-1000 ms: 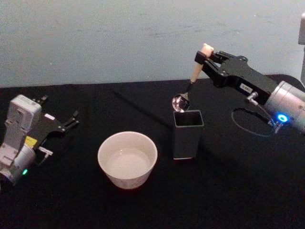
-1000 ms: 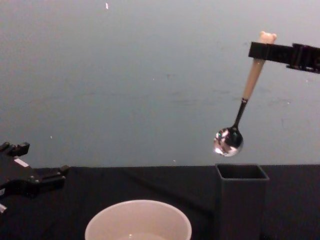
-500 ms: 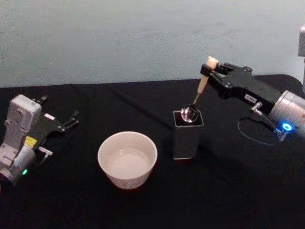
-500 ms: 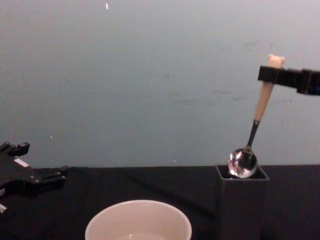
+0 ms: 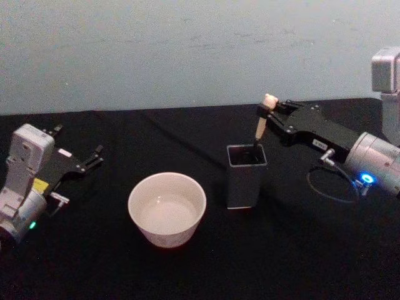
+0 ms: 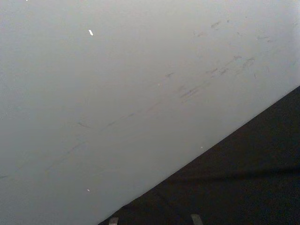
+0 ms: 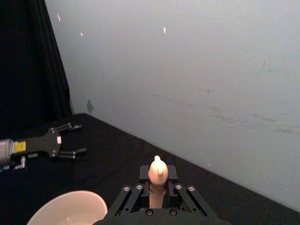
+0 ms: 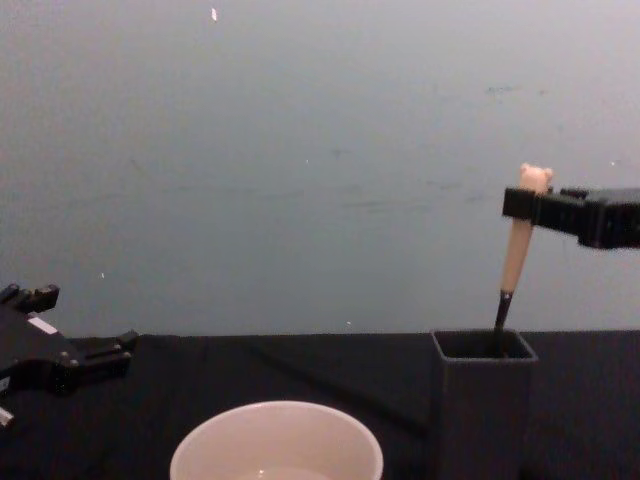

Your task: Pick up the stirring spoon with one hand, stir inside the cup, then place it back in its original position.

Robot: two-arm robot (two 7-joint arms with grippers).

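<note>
Head view: stirring spoon (image 5: 260, 128), bowl sunk in dark square holder (image 5: 246, 177); right end effector (image 5: 270, 116) clamped on beige handle below bear head. Likely light, rigid, smooth; neck thin, so handle is the sound hold. Cream cup (image 5: 167, 209) near, apart. Left end effector (image 5: 92, 159) parked, spread, desk's far left.

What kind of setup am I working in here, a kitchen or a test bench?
Likely a test bench, not a kitchen: a table draped in black cloth against a bare pale wall, holding a cream cup and a dark holder with the stirring spoon.
</note>
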